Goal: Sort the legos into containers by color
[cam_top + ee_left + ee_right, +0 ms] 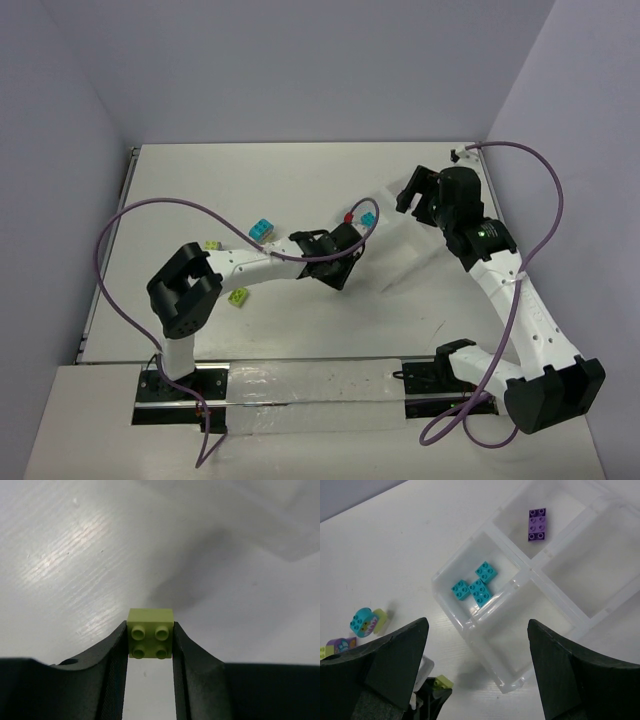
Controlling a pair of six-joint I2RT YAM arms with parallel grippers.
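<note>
While pinched, the square lime brick (150,633) aims studs wristward.

A: Any text, labels, numbers, brands?
B: Nothing readable in any view
A: The round cyan piece (362,622) on the table (395,540), outside the tray (470,626), has something on its face?
B: Yes, a coloured print, too small and blurred to read
A: And the purple piece (341,645) just beside it?
B: Also a pale marking on top, partly hidden, can't make out any letter or digit
A: Tray itself?
B: Clear plastic, no lettering I can read
</note>
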